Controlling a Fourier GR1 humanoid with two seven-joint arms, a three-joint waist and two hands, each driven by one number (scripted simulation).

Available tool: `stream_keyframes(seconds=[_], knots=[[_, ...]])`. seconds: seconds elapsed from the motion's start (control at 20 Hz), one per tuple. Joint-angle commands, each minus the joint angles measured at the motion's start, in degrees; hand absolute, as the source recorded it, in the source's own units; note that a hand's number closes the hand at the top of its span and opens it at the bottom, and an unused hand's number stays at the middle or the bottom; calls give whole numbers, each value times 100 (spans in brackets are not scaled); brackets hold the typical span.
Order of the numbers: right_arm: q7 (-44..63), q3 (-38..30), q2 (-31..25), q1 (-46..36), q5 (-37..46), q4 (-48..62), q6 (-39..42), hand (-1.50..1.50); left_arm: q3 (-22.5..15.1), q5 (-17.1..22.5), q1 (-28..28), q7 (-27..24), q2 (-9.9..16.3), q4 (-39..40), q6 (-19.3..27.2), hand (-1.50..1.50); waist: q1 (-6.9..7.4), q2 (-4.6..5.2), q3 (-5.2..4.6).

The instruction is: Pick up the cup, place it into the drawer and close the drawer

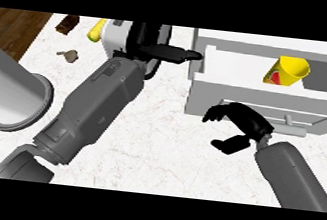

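A yellow cup with a red patch on its side stands tilted inside the open white drawer at the upper right. My right hand hovers just in front of the drawer's front panel, left of its handle. Its fingers are spread and relaxed and hold nothing. My left hand reaches across from the left with straight fingers. Their tips lie at the drawer's left wall. The left hand is open and carries nothing.
A large white cylinder lies at the left counter edge beside my left forearm. A white appliance, a yellow object, a brown object and a small tan piece sit at the back left. Dark wooden floor shows beyond the counter's left edge.
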Motion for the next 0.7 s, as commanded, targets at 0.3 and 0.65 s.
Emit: stream_keyframes(seconds=[0.3,0.65], knots=[[-1450,-925,123,-1600,127,2793,-1000,150,25,85,647,248,439,-796,-307,-150,340,71,15],[-1465,-1697,-328,-2670,-166,3621,-1251,150,-91,75,1076,352,694,-1136,-700,-150,620,150,19]])
